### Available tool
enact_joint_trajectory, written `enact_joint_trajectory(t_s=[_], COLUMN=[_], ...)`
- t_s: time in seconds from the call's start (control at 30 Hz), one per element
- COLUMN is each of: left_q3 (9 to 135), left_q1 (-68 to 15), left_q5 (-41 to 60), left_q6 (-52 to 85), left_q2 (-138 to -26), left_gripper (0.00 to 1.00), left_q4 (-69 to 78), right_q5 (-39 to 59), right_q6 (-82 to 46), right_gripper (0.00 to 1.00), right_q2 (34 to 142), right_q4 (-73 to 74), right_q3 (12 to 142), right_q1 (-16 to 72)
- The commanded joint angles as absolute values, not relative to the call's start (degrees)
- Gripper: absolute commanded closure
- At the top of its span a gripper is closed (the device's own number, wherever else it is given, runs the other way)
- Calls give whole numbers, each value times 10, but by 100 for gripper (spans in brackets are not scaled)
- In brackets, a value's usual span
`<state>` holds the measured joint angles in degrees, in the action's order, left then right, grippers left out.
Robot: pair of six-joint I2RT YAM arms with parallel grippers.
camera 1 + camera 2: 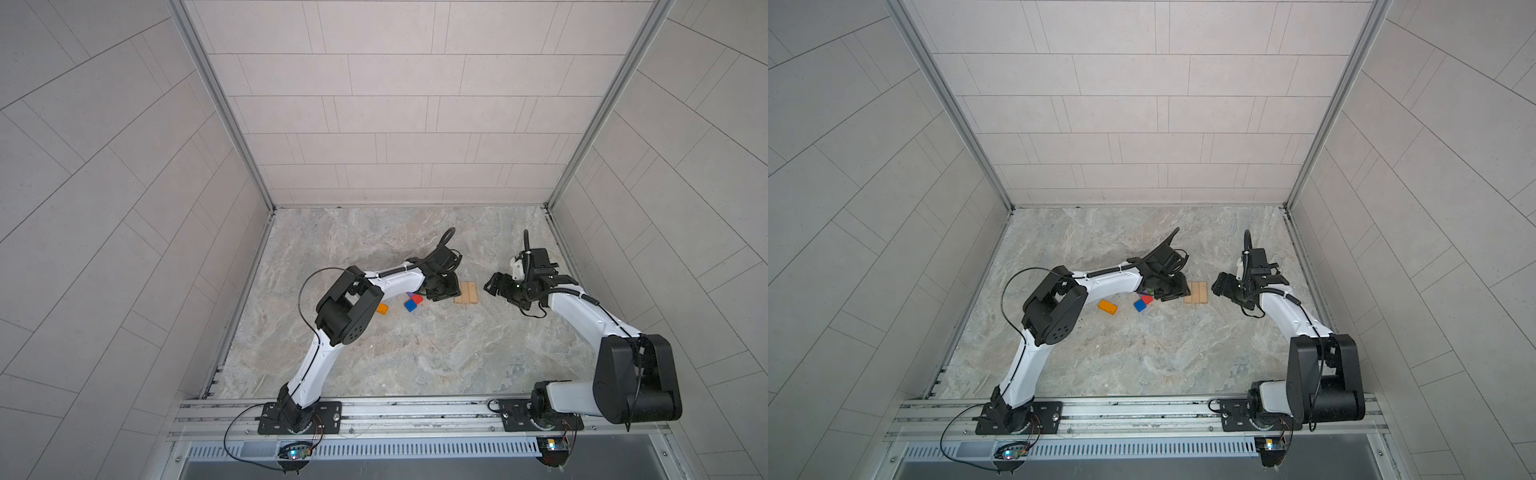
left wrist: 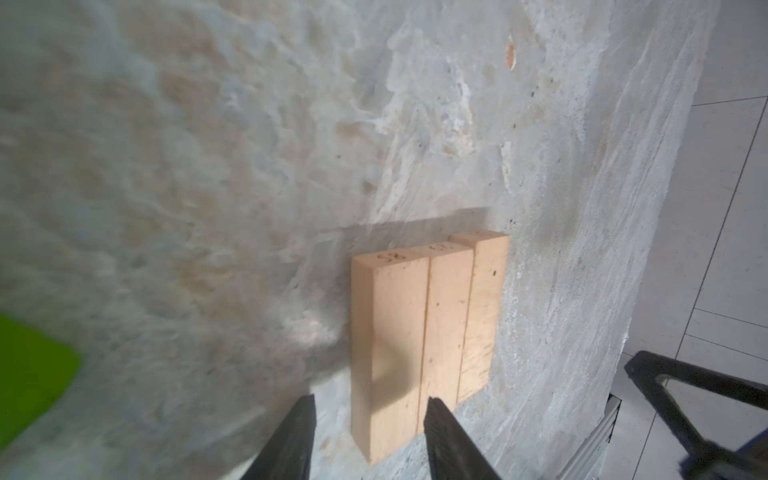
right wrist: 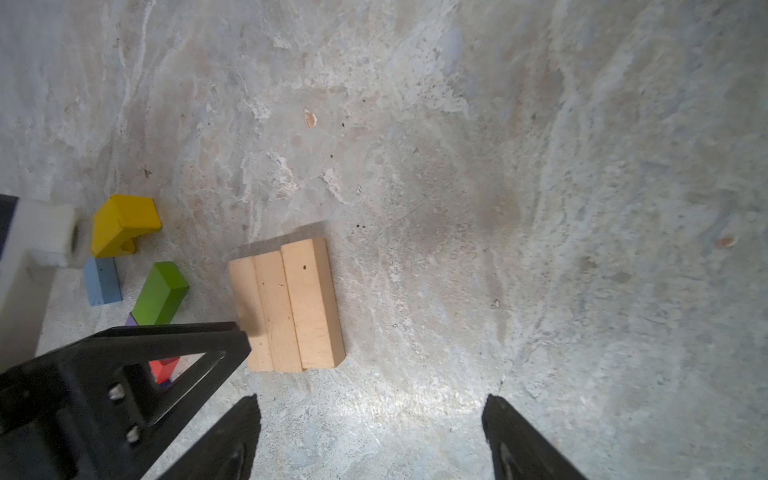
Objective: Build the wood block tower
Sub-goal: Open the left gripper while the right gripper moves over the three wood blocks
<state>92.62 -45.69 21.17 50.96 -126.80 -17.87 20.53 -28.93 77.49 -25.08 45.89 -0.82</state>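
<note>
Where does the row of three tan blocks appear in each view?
Top view: tan row, near the middle.
Top view: same place.
Left wrist: just ahead of the left gripper.
Right wrist: ahead of the right gripper.
Shared landmark: the left gripper beside the row.

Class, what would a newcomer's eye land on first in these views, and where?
Three tan blocks lie side by side in the middle of the table. The left gripper hovers open at one end of them, with the right gripper open and empty nearby. Loose bright blocks lie on the left gripper's side of them: yellow block, green block, red cube, blue cube.
</note>
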Motion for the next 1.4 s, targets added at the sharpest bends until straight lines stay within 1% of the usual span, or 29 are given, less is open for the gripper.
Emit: enact_joint_trajectory(t_s=[0.0,0.13,0.33,0.5,0.57,0.63,0.87,1.1,1.37], left_q3=[922,925,933,952,954,958,994,1046,1067], left_q1=[-444,-440,-439,-442,-444,-447,-460,-475,-477], left_q5=[195,171,156,137,123,114,68,33,25], left_q6=[474,441,418,383,377,373,356,344,348], left_q2=[-1220,-1204,-1214,-1232,-1234,-1236,-1257,-1293,-1316], left_gripper=[48,43,35,24,18,15,12,11,11], left_q4=[-226,-268,-310,-352,-358,-365,-411,-456,-462], right_q5=[178,162,122,82,67,55,25,1,-22], right_q6=[-267,-257,-244,-230,-226,-221,-204,-193,-179], right_gripper=[15,15,15,15,14,14,10,9,7], right_q2=[793,822,865,895,905,914,939,966,991], right_q4=[-270,-272,-284,-301,-301,-299,-299,-311,-318], right_q3=[474,490,529,558,565,570,599,619,628], right_q1=[-11,-11,-10,-1,5,9,35,47,63])
